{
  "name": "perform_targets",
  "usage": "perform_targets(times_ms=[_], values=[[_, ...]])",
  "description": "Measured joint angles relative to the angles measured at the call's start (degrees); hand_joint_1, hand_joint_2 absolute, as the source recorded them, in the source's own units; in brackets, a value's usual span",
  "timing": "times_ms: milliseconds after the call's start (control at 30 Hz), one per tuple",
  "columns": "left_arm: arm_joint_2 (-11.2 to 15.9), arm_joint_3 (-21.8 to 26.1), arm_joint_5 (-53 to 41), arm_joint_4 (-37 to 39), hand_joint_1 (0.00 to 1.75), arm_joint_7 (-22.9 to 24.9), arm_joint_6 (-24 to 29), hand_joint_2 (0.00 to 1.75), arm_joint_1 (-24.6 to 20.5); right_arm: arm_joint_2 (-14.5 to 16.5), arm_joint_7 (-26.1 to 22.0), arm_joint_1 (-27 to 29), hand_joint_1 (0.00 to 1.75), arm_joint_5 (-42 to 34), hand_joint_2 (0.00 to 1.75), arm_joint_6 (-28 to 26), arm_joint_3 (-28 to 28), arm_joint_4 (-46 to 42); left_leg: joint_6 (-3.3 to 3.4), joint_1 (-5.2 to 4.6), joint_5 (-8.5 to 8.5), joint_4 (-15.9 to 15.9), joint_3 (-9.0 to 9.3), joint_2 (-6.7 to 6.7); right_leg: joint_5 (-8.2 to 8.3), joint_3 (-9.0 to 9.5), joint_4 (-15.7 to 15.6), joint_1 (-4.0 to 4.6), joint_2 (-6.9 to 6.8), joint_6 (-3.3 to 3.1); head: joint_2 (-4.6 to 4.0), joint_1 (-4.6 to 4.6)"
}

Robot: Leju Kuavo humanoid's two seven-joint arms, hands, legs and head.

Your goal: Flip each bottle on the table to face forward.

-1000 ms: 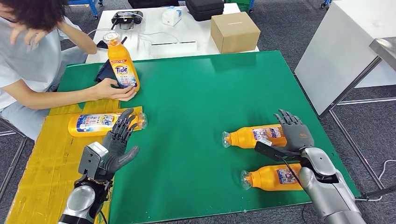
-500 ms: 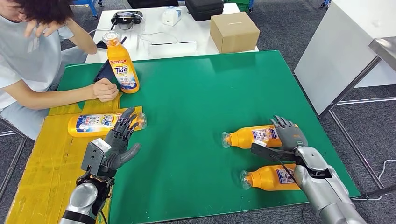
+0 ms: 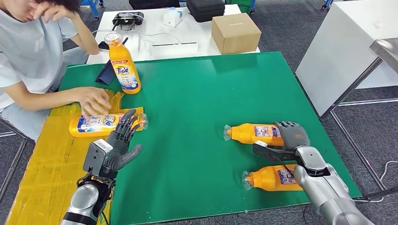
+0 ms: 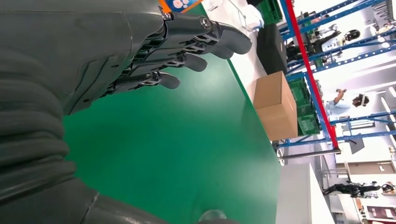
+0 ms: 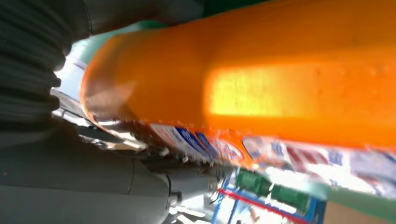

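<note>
Two orange bottles lie on their sides at the right of the green table (image 3: pixel 197 93). My right hand (image 3: pixel 292 136) grips the base of the farther bottle (image 3: pixel 256 133), fingers curled over it and thumb underneath; its orange body (image 5: pixel 280 74) presses close against the palm. The nearer bottle (image 3: pixel 274 178) lies beside my right forearm. A third bottle (image 3: pixel 101 124) lies on the yellow mat (image 3: pixel 42 164) at the left, with a person's hand (image 3: pixel 95 101) over it. My left hand (image 3: pixel 119 140) hovers open just in front of it, fingers (image 4: pixel 187 46) spread. A Tide bottle (image 3: pixel 123 65) stands upright at the back left.
The person sits at the table's left side. A dark flat object (image 3: pixel 105 72) lies beside the upright bottle. Behind the green table a white table holds a cardboard box (image 3: pixel 234 30) and black cases. A white cabinet (image 3: pixel 347 47) stands at the right.
My right hand's fingers have curled down over the farther bottle's base. The person's hand left the upright bottle and moved onto the bottle lying on the yellow mat.
</note>
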Motion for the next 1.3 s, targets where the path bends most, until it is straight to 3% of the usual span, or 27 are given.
perform_targets(times_ms=[233, 433, 667, 800, 933, 1067, 1300], values=[[-0.14, -0.4, -1.02, -0.81, 0.0, 0.59, -0.08, 1.75, 0.81, 4.31, -2.03, 4.97, 1.75, -2.23, 1.75, -9.2, -3.1, -8.68, 0.0, 0.03, 0.0, 0.0, -0.11, -0.01, 0.0, -0.13, 0.01, 0.02, 0.0, 0.0, 0.0, 0.0], [-0.14, -3.05, -1.28, -1.19, 0.0, 0.63, -0.43, 1.75, 0.78, 10.88, -9.72, 10.11, 1.75, -15.7, 1.75, -19.31, -7.97, -21.78, -0.01, 0.09, -0.01, -0.01, -0.19, -0.02, -0.03, -0.25, 0.01, 0.06, 0.0, -0.03, 0.0, 0.01], [-0.14, -5.36, -1.27, -1.19, 0.0, 0.6, -0.88, 1.75, 0.73, 13.89, -13.25, 12.32, 1.75, -21.65, 1.75, -21.31, -9.25, -26.5, -0.01, 0.09, -0.01, -0.02, -0.22, 0.0, -0.03, -0.27, 0.01, 0.05, 0.0, -0.03, 0.0, 0.01], [-0.16, -10.39, -0.42, -1.19, 0.0, 0.25, -0.95, 1.75, 0.11, 19.52, -18.93, 15.12, 1.75, -39.21, 1.75, -14.85, -9.2, -32.38, -0.01, 0.05, 0.0, -0.02, -0.25, 0.01, -0.02, -0.29, 0.01, 0.02, 0.0, -0.02, 0.0, 0.02], [-0.16, -12.18, 0.54, -1.19, 0.0, 0.09, -0.4, 1.75, -1.01, 22.26, -20.14, 15.19, 1.75, -51.04, 1.75, -5.62, -7.17, -32.77, -0.02, 0.04, 0.01, -0.02, -0.25, 0.01, -0.01, -0.29, 0.01, 0.03, 0.0, -0.01, 0.0, 0.01], [-0.16, -13.14, 1.26, -1.19, 0.0, -0.05, 0.15, 1.75, -2.06, 24.54, -20.95, 14.54, 1.75, -55.84, 1.75, -1.09, -3.88, -31.6, -0.02, 0.09, 0.01, -0.02, -0.26, 0.02, -0.01, -0.3, 0.02, 0.05, 0.0, -0.01, 0.0, 0.01], [-0.16, -14.09, 1.65, -1.19, 0.0, -0.09, 0.26, 1.75, -3.38, 27.23, -20.97, 12.95, 1.75, -57.14, 1.75, 1.29, 1.74, -27.88, -0.02, 0.11, 0.01, -0.02, -0.29, 0.02, -0.02, -0.32, 0.02, 0.1, 0.0, -0.02, 0.0, 0.02]])
